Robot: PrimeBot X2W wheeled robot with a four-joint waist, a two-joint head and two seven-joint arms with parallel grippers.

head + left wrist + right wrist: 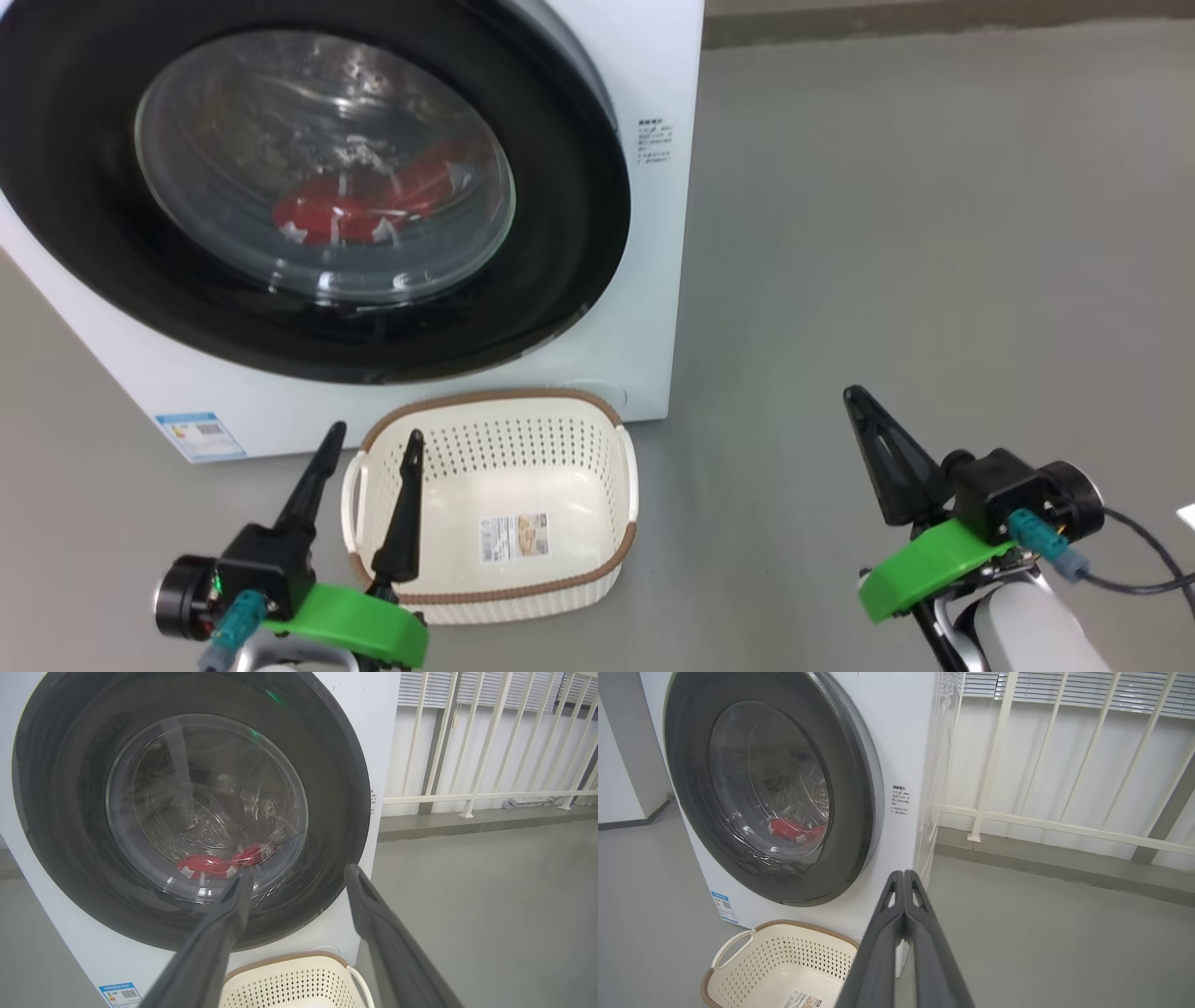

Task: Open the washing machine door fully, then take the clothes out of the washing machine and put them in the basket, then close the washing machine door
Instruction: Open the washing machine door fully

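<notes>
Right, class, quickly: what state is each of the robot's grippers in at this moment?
Left gripper: open, holding nothing.
Right gripper: closed, fingers pressed together, holding nothing.

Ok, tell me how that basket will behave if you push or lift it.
The basket probably lifts easily: thin perforated plastic, nothing in it. Pushed, it likely slides rather than tips, sitting low and wide on the smooth floor. It may flex under a pinch.
</notes>
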